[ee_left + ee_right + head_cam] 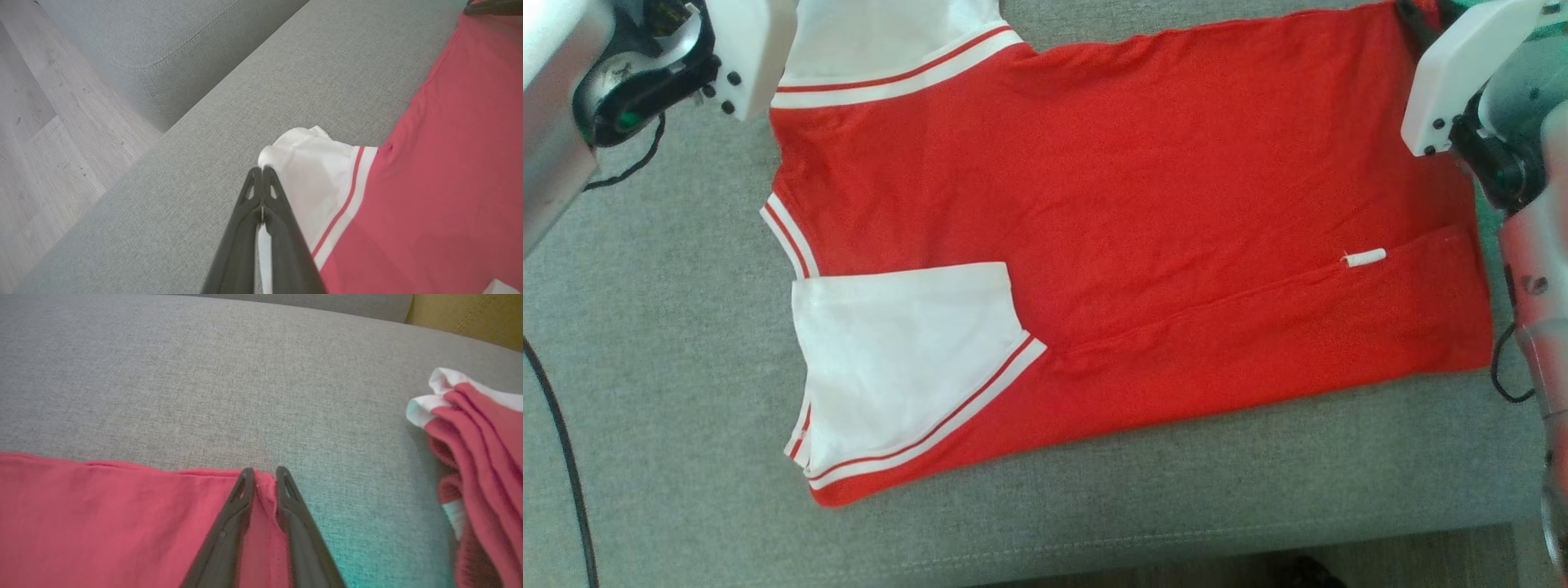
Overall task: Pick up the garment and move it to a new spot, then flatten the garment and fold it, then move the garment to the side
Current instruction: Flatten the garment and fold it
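Two grips are made: the white sleeve point(310, 171) is pinched in the closed left gripper point(261, 169), and the red hem point(163, 475) is nipped between the narrow-set fingers of the right gripper point(264, 471). Between them the garment point(1143, 188) is spread flat on the sofa cushion point(645, 367), with one sleeve and one long edge already folded in. Further folding and the move aside are judged outstanding.

1. No word, brand, number or sign can be read in any of the three views.
2. A small white tag point(1364, 258) lies on the red shirt point(1176, 204), near its hem end in the head view. It is too small to tell whether anything is printed on it.
3. The shirt's white sleeves and striped trim are plain, with no lettering.
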